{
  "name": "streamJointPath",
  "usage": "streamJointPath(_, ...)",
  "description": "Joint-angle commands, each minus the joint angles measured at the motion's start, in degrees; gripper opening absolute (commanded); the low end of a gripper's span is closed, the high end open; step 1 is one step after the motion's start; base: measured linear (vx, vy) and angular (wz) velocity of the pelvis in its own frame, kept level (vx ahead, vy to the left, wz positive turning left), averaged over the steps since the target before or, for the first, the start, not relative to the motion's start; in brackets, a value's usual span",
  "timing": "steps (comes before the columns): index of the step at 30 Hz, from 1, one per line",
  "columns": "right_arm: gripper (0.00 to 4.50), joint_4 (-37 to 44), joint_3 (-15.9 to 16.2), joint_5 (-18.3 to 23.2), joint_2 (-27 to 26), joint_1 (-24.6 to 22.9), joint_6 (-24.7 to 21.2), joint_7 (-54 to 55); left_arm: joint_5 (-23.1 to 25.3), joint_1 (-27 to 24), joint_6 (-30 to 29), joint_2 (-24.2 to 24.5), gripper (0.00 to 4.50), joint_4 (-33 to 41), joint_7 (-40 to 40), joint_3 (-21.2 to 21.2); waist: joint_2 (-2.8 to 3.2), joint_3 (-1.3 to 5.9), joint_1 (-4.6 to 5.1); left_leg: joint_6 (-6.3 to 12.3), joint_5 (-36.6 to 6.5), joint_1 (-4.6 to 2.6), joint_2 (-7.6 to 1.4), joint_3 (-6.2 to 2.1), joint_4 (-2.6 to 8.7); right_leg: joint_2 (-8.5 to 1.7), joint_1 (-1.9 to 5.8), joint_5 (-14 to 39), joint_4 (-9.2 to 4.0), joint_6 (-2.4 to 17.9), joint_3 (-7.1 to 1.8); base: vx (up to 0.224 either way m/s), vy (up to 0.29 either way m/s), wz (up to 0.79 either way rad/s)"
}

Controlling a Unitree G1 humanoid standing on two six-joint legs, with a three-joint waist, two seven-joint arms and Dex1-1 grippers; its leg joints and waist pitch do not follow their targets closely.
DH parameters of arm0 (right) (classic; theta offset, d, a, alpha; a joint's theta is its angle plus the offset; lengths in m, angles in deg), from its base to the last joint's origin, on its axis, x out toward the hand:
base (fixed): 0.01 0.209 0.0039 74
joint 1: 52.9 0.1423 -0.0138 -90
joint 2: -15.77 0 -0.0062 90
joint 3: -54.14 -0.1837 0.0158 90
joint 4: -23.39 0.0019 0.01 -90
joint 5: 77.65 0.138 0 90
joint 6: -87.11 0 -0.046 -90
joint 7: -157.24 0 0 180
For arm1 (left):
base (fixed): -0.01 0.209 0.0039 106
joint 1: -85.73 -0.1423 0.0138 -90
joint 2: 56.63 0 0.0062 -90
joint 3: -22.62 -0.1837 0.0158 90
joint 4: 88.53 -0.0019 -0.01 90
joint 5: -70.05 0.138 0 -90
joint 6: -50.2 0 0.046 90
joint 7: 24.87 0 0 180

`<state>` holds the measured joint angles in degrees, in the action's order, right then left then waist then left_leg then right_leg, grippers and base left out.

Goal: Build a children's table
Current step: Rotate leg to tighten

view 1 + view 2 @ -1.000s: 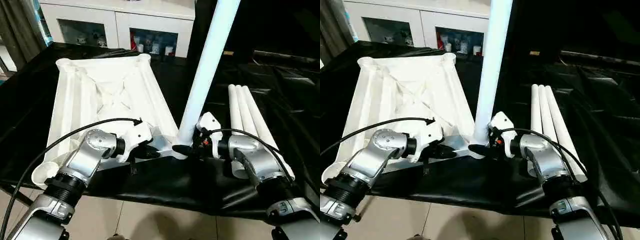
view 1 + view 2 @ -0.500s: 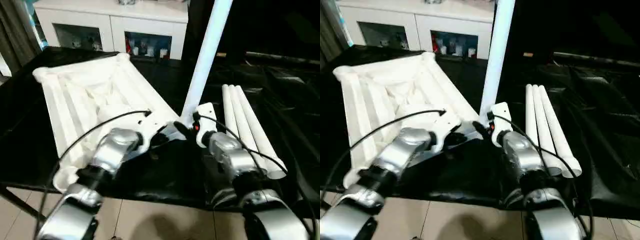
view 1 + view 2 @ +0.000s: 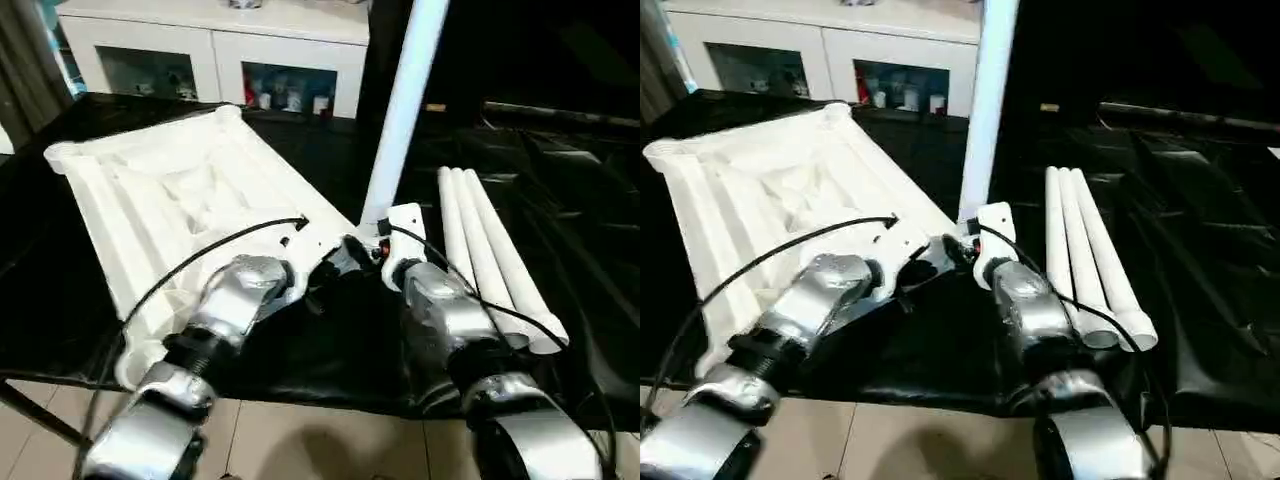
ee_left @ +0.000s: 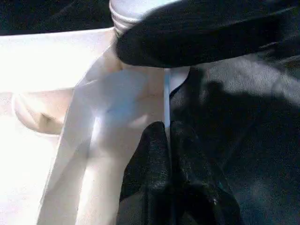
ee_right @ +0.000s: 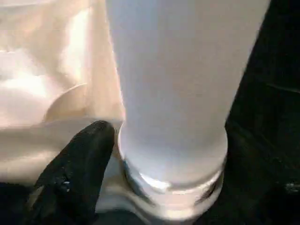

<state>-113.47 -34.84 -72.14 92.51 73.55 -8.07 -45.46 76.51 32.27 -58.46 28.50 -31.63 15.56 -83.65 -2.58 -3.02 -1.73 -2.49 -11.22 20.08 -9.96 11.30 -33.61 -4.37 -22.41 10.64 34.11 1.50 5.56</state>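
The white tabletop (image 3: 180,190) lies ribbed side up on the black-covered table. One white leg (image 3: 400,110) stands upright in its near right corner socket; the silver threaded collar (image 5: 173,187) shows at the leg's foot. Three more legs (image 3: 480,250) lie side by side to the right. My left gripper (image 4: 168,129) is shut, with the tabletop's thin near rim (image 4: 165,93) running into the seam between its fingers. My right gripper (image 3: 352,245) is open around the foot of the standing leg, one black finger (image 5: 79,168) just beside the collar.
A white cabinet (image 3: 210,50) with glass doors stands behind the table. The black cloth (image 3: 330,340) hangs over the near table edge, with tiled floor (image 3: 300,440) below. Black cables loop over both forearms.
The whole view has swung and tilted, so the camera moved. Both grippers stay at the tabletop's near right corner by the standing leg, and the leg still stands upright.
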Motion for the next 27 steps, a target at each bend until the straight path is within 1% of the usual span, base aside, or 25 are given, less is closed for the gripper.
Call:
streamJointPath(1, 3.94, 2.9, 2.3, 1.0, 0.9, -0.8, -1.6, -5.0, -0.4, -1.7, 2.0, 1.1, 0.0, 0.3, 2.8, -0.7, -0.44, 2.91, -0.36, 2.23, -14.4, 0.11, -3.78, -2.26, 4.26, -5.72, 1.91, 27.1, -5.82, 5.7, -3.85, 0.0, 0.0, 0.0)
streamJointPath(2, 3.94, 5.5, 3.6, 0.9, 3.0, -2.2, -2.4, -8.8, -0.9, -2.4, 2.5, 2.3, 0.0, 1.4, 4.9, -0.7, -0.39, 3.17, -0.59, 2.27, -13.1, -0.1, -3.9, -2.16, 4.15, -5.69, 1.93, 24.8, -5.55, 6.3, -3.94, 0.0, 0.0, 0.0)
streamJointPath(3, 3.94, 5.5, 3.6, 0.9, 3.0, -2.2, -2.4, -8.8, -0.9, -2.4, 2.5, 2.3, 0.0, 1.4, 4.9, -0.7, -0.38, 3.22, -0.63, 2.52, -11.5, 0.08, -3.98, -2.07, 4.13, -5.5, 2.05, 21.4, -5.07, 7.5, -3.95, 0.0, 0.0, 0.0)
streamJointPath(4, 3.94, 8.7, 5.0, 0.4, 5.8, -3.9, -2.9, -13.7, -1.7, -3.5, 3.1, 4.3, 0.0, 3.2, 8.3, -1.2, -0.28, 3.29, -0.82, 2.82, -10.9, -0.07, -4.07, -1.97, 4.07, -5.39, 1.97, 19.1, -4.79, 8.6, -3.89, 0.0, 0.0, 0.0)
streamJointPath(5, 3.94, 9.5, 5.3, 0.3, 6.5, -4.4, -3.0, -15.1, -1.9, -3.8, 3.2, 4.9, 0.0, 3.7, 9.3, -1.5, -0.31, 3.34, -0.89, 2.92, -10.5, 0.01, -4.18, -1.95, 4.01, -5.45, 2.1, 17.8, -4.53, 9.0, -3.93, 0.0, 0.0, 0.0)
streamJointPath(6, 3.94, 10.8, 5.5, 0.6, 7.5, -5.0, -3.1, -17.0, -2.5, -4.5, 3.9, 5.9, 0.0, 4.9, 11.6, -1.9, -0.28, 3.38, -0.75, 3.25, -9.5, 0.18, -4.1, -1.82, 3.98, -5.31, 2.12, 15.4, -4.22, 10.0, -3.98, 0.0, 0.0, 0.0)
streamJointPath(7, 3.94, 11.5, 5.7, 0.8, 8.1, -5.3, -3.5, -18.2, -2.8, -4.8, 4.1, 6.4, 0.0, 5.5, 12.8, -2.1, -0.25, 3.56, -0.87, 3.46, -8.8, 0.22, -4.06, -1.84, 3.88, -5.36, 2.31, 14.0, -4.0, 10.4, -3.95, 0.0, 0.0, 0.0)
streamJointPath(8, 3.94, 13.7, 6.5, 1.2, 9.8, -6.2, -4.3, -21.7, -3.9, -5.9, 5.2, 8.0, 0.0, 7.6, 16.6, -2.8, 0.16, 3.75, -0.83, 3.97, -7.1, 0.27, -3.98, -1.75, 3.72, -5.19, 2.43, 10.2, -3.62, 11.6, -4.0, 0.0, 0.0, 0.0)
streamJointPath(9, 3.94, 13.9, 7.1, 0.8, 10.8, -6.3, -4.3, -23.2, -4.5, -6.5, 5.0, 8.8, 0.0, 9.0, 18.4, -3.2, 0.15, 3.96, -0.87, 4.82, -4.7, 0.34, -4.13, -1.74, 3.57, -5.15, 2.61, 5.5, -2.89, 12.9, -4.0, 0.0, 0.0, 0.0)
streamJointPath(10, 3.94, 13.5, 7.4, 0.2, 11.2, -6.2, -3.7, -23.4, -4.6, -6.7, 5.1, 9.1, 0.0, 9.6, 19.2, -3.5, 0.3, 3.9, -0.88, 5.17, -4.0, 0.27, -4.16, -1.66, 3.56, -5.1, 2.5, 3.9, -2.68, 13.6, -4.0, 0.0, 0.0, 0.0)
streamJointPath(11, 3.94, 13.5, 7.6, 0.0, 11.5, -6.1, -3.5, -23.6, -4.6, -6.9, 5.1, 9.3, 0.0, 10.0, 19.6, -3.6, 0.32, 3.95, -0.9, 5.92, -3.7, 0.09, -3.99, -1.42, 3.34, -5.02, 2.44, 1.6, -2.52, 15.1, -3.98, 0.0, 0.0, 0.0)
streamJointPath(13, 3.94, 13.2, 7.6, 0.0, 11.6, -5.9, -3.5, -23.4, -4.5, -7.0, 4.9, 9.4, 0.0, 10.1, 19.8, -3.5, 0.34, 3.81, -0.89, 5.98, -3.9, 0.14, -4.05, -1.39, 3.4, -5.05, 2.4, 1.9, -2.61, 15.4, -4.02, 0.0, 0.0, 0.0)
streamJointPath(14, 3.94, 13.4, 7.6, 0.2, 11.7, -5.8, -3.8, -23.5, -4.5, -7.1, 4.8, 9.3, 0.0, 10.1, 19.8, -3.4, 0.4, 3.68, -1.07, 5.1, -5.3, 0.04, -4.14, -1.43, 3.49, -5.14, 2.44, 4.2, -2.87, 15.2, -4.02, 0.0, 0.0, 0.0)
streamJointPath(15, 3.94, 13.4, 7.6, 0.3, 11.7, -5.8, -3.8, -23.5, -4.5, -7.1, 4.8, 9.3, 0.0, 10.2, 19.8, -3.4, 0.4, 3.68, -1.07, 5.1, -5.3, 0.04, -4.14, -1.43, 3.49, -5.14, 2.44, 4.2, -2.87, 15.2, -4.02, 0.0, 0.0, 0.0)
streamJointPath(18, 3.94, 14.1, 7.7, 0.8, 11.6, -5.7, -3.5, -24.8, -4.6, -7.3, 4.6, 9.4, 0.0, 10.7, 20.0, -3.5, 0.26, 3.54, -1.28, 3.04, -8.1, -0.08, -4.2, -1.51, 3.68, -5.24, 2.46, 8.5, -3.32, 13.8, -4.08, 0.0, 0.0, 0.0)
streamJointPath(19, 3.94, 14.1, 7.7, 0.8, 11.6, -5.7, -3.5, -24.8, -4.6, -7.3, 4.6, 9.4, 0.0, 10.7, 20.0, -3.5, 0.24, 3.57, -1.29, 2.88, -8.1, -0.07, -4.2, -1.53, 3.67, -5.25, 2.5, 8.6, -3.28, 13.7, -4.1, 0.0, 0.0, 0.0)
streamJointPath(20, 3.94, 14.6, 7.9, 0.7, 11.7, -5.8, -3.8, -25.3, -4.7, -7.5, 4.5, 9.6, 0.0, 11.0, 20.3, -3.5, 0.27, 3.57, -1.36, 2.75, -7.8, -0.09, -4.17, -1.51, 3.67, -5.22, 2.46, 8.4, -3.27, 13.5, -4.13, 0.0, 0.0, 0.0)
streamJointPath(21, 3.94, 14.7, 8.0, 0.6, 11.8, -5.9, -3.9, -25.5, -4.7, -7.6, 4.5, 9.6, 0.0, 11.1, 20.4, -3.5, 0.1, 3.63, -1.42, 2.9, -7.2, -0.03, -4.13, -1.51, 3.58, -5.25, 2.56, 7.9, -3.14, 13.4, -4.13, 0.0, 0.0, 0.0)
streamJointPath(23, 3.94, 14.7, 8.3, 0.5, 11.9, -6.0, -3.8, -26.0, -4.8, -7.8, 4.4, 9.9, 0.0, 11.4, 20.7, -3.5, 0.18, 3.68, -1.48, 3.24, -6.0, 0.01, -4.16, -1.52, 3.55, -5.21, 2.58, 6.9, -2.97, 13.5, -4.11, 0.0, 0.0, 0.0)
streamJointPath(25, 3.68, 14.4, 8.5, 0.3, 12.1, -5.9, -3.4, -26.3, -4.8, -7.9, 4.3, 10.0, 0.0, 11.5, 20.8, -3.5, 0.09, 3.69, -1.45, 3.55, -5.5, 0.06, -4.09, -1.49, 3.5, -5.16, 2.6, 6.2, -2.88, 13.6, -4.09, 0.0, 0.0, 0.0)
streamJointPath(26, 3.68, 14.1, 8.7, 0.3, 12.1, -6.0, -3.3, -26.8, -4.7, -8.0, 4.3, 10.0, 0.0, 11.5, 20.8, -3.6, 0.08, 3.72, -1.45, 3.64, -5.5, 0.08, -4.05, -1.47, 3.43, -5.17, 2.61, 6.2, -2.89, 13.7, -4.1, 0.0, 0.0, 0.0)
streamJointPath(27, 3.61, 14.1, 8.8, 0.3, 12.2, -6.0, -3.2, -26.9, -4.6, -8.1, 4.3, 10.0, 0.0, 11.5, 20.8, -3.6, -0.13, 3.76, -1.51, 3.78, -5.3, 0.09, -4.04, -1.47, 3.39, -5.25, 2.68, 6.4, -2.83, 13.7, -4.11, 0.0, 0.0, 0.0)
